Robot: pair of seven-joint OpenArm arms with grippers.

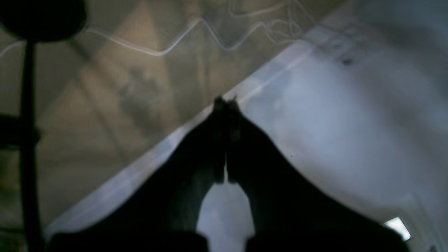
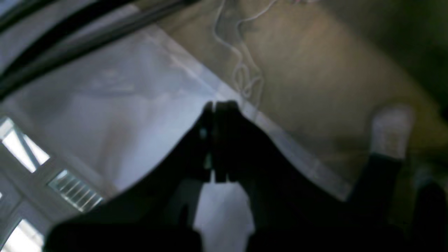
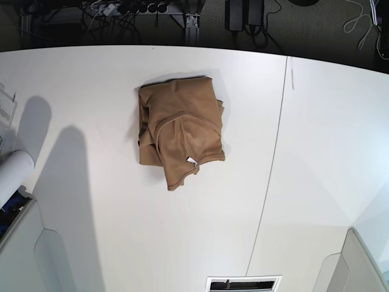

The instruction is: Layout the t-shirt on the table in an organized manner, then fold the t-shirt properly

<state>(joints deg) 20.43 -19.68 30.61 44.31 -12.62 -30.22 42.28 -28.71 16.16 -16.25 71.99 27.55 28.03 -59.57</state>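
The tan t-shirt (image 3: 182, 131) lies bunched in a rough heap on the white table (image 3: 316, 152), left of the thin dark seam (image 3: 270, 164). Its ribbed neckline faces up, and a small white tag (image 3: 191, 160) shows near the lower edge. Neither gripper appears in the base view. In the left wrist view, my left gripper (image 1: 225, 102) is shut and empty, hanging over the table's edge with floor beyond. My right gripper (image 2: 217, 104) is also shut on nothing, above the table's edge in the right wrist view. The shirt is in neither wrist view.
Grey-white bins stand at the lower left (image 3: 24, 255) and lower right (image 3: 358, 261) corners. A white cylinder (image 3: 13, 175) pokes in at the left edge. Cables (image 3: 121, 9) run along the floor behind the table. A dark stand (image 1: 28, 140) rises beside it.
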